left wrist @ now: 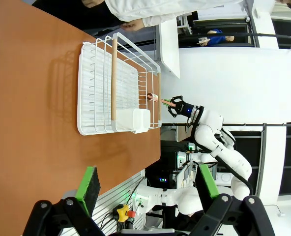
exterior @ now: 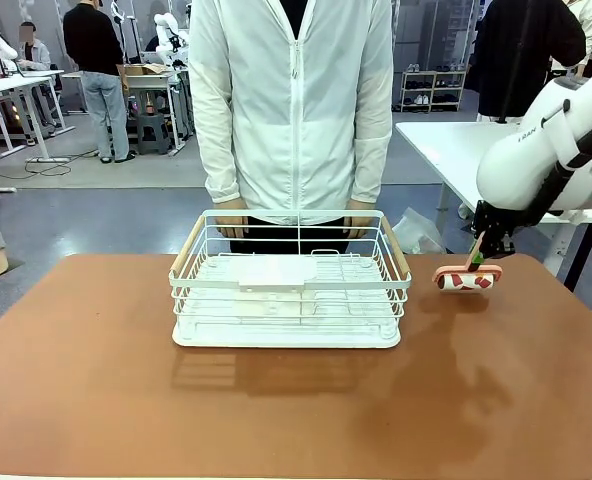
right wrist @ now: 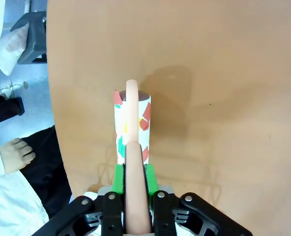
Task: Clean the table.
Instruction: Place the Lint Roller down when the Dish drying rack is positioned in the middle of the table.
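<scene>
**One roller held, one basket waiting**

Across the reddish-brown counter (exterior: 96, 380) stood one white wire basket (exterior: 290, 290) with two wooden handles, set near the far edge and roughly at the middle. One person in a white jacket stood just behind it, with two hands (exterior: 232, 214) resting at the basket's far rim. Well to the right of the basket, the right gripper (exterior: 476, 262) hung over the counter's far right corner, its two green pads pressed together on the pale pink handle of one roller (exterior: 467, 279), whose white drum bore red and green patches. From the wrist of that arm, the handle ran straight up between the fingers and the drum (right wrist: 131, 129) lay just above the brown top. The left gripper (left wrist: 148, 189) hovered at the counter's left side, its two green-padded fingers (left wrist: 90, 184) spread wide apart with nothing between them.
</scene>
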Action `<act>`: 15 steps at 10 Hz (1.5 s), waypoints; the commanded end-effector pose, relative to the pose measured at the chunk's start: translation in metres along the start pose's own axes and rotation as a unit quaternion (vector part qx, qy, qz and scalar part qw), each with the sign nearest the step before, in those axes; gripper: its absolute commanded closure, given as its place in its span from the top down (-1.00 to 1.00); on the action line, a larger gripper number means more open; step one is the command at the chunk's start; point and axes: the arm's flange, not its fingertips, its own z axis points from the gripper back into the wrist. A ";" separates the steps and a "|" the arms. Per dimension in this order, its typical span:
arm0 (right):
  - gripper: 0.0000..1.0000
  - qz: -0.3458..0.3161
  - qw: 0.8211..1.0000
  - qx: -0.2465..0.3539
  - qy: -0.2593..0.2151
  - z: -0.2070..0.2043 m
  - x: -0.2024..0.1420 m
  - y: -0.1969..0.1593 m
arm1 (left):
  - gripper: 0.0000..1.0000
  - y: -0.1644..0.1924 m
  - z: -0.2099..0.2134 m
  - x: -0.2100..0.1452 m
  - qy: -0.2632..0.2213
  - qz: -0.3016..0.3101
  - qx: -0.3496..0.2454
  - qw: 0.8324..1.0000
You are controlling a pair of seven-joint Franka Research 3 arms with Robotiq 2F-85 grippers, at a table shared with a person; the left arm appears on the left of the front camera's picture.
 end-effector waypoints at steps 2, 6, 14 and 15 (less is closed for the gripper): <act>-0.58 -0.007 1.000 0.010 0.020 0.004 -0.003 -0.016 | 1.00 0.000 0.003 -0.002 0.000 -0.002 -0.004 1.000; 0.06 -0.001 0.999 -0.021 0.031 0.004 -0.006 -0.017 | 1.00 0.000 0.003 -0.002 0.000 -0.002 -0.004 1.000; 1.00 0.019 0.985 -0.170 0.026 0.051 -0.015 -0.018 | 1.00 0.000 0.003 -0.002 0.000 -0.002 -0.004 1.000; 1.00 0.018 0.984 -0.176 0.023 0.055 -0.016 -0.016 | 1.00 0.000 0.003 -0.002 0.000 -0.002 -0.004 1.000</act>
